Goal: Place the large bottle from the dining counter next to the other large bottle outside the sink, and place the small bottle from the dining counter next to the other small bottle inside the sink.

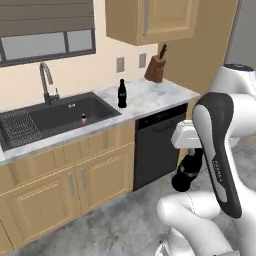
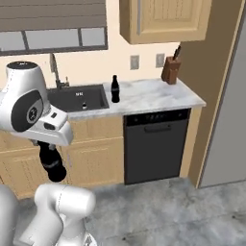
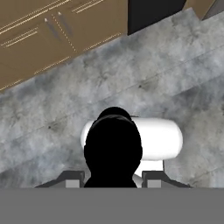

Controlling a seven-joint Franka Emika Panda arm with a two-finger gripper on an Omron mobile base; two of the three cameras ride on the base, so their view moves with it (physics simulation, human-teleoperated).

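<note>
1. Carrying the large bottle (image 1: 186, 172) low beside my base, above the floor (image 3: 144, 83); my hand (image 3: 113, 177) is pinching its neck, fingers (image 3: 72, 178) on either side.
2. I judge it rigid, smooth, fairly weighty and top-narrow, so a neck grip suits it.
3. The other large bottle (image 1: 122, 93) stands on the bench (image 1: 155, 97) by the sink's (image 1: 60, 115) right edge; a pink-red small bottle (image 1: 84, 119) stands inside.

Marble counter (image 1: 150, 97): 1 black bottle (image 1: 122, 93) upright beside sink (image 1: 60, 114), knife block (image 1: 155, 68) at back; all far beyond jaws.
</note>
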